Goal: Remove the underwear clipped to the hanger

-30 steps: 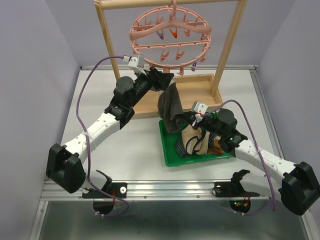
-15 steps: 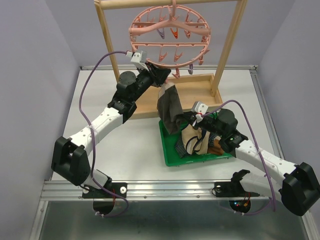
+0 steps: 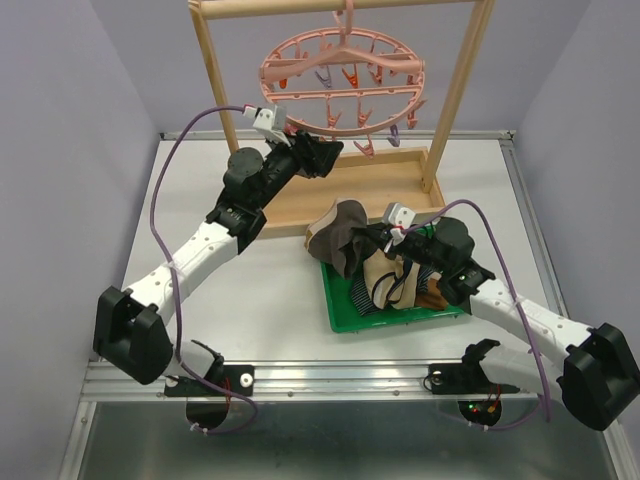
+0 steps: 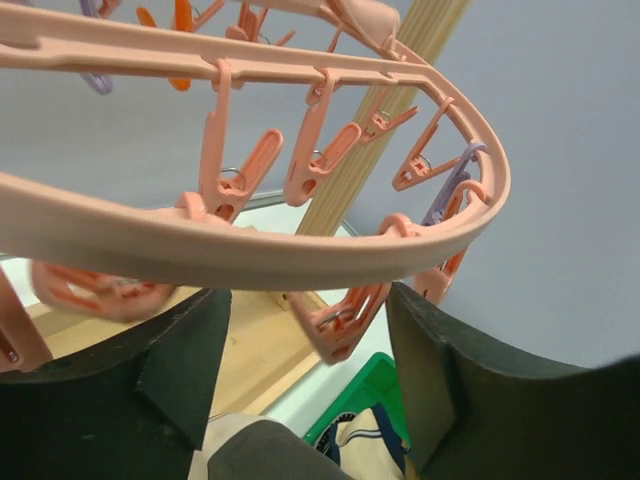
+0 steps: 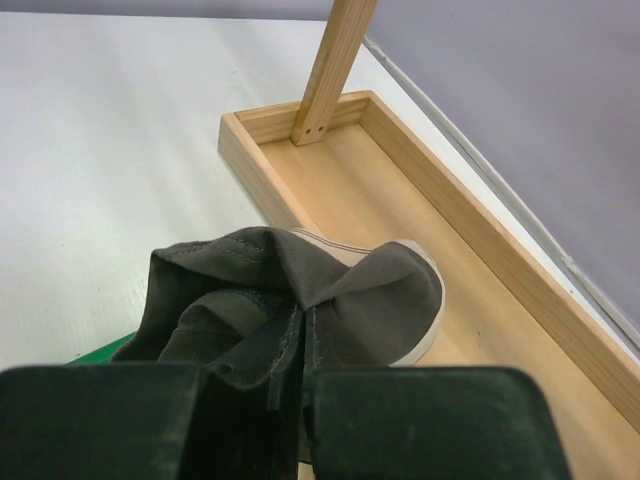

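The pink round hanger (image 3: 340, 70) hangs from the wooden frame with bare clips. My left gripper (image 3: 322, 152) is open just under its front rim, around a dangling pink clip (image 4: 340, 322), holding nothing. My right gripper (image 3: 375, 240) is shut on the brown underwear with beige waistband (image 3: 345, 235), which droops over the green tray's far edge; it also shows in the right wrist view (image 5: 300, 305). More underwear, beige and navy checked (image 3: 385, 285), lies piled in the green tray (image 3: 340, 315).
The tall wooden frame has a flat wooden base tray (image 3: 380, 180) behind the green tray, with uprights at left (image 3: 215, 80) and right (image 3: 455, 100). Grey walls close in both sides.
The brown underwear has come off the hanger clip and dropped from hanging to a heap at the right gripper. The left gripper is still open and has shifted slightly; the hanger swung.
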Motion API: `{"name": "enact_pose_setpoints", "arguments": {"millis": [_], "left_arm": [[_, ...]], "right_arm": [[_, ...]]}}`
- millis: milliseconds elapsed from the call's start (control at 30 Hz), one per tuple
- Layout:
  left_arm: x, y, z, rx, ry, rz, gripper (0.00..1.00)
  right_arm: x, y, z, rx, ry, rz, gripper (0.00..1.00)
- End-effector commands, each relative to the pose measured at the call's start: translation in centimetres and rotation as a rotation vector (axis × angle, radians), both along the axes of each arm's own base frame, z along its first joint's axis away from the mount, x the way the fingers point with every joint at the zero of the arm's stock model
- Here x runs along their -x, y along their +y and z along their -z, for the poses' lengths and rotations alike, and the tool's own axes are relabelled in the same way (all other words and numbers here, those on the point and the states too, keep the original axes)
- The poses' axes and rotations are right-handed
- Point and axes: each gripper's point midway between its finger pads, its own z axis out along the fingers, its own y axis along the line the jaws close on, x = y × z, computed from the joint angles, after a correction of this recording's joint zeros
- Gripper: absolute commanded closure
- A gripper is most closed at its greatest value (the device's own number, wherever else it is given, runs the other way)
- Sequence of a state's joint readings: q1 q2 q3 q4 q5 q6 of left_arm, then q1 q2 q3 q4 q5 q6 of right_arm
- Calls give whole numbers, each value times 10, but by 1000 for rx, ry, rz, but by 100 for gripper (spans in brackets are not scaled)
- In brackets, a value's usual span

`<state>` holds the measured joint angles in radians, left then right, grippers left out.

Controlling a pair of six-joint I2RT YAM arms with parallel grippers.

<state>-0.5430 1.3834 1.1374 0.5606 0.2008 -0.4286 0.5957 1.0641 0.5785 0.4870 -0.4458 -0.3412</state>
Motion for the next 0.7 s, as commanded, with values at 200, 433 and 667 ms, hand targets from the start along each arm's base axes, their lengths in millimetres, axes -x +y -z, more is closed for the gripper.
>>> {"name": "enact_pose_setpoints", "arguments": {"millis": [200,433,667], "left_arm": [[51,45,-33,-89,-137,-64,19],[78,66,-4,-189,-124,-80,19],[103,88,31,-233,-120,-108,19]], "right_arm": [[-3,11,-18,-36,-51,-54,99],[-6,20,-28,-45,-56,-83,99],[-2,20,-42,-24,-77,-107,100]]}}
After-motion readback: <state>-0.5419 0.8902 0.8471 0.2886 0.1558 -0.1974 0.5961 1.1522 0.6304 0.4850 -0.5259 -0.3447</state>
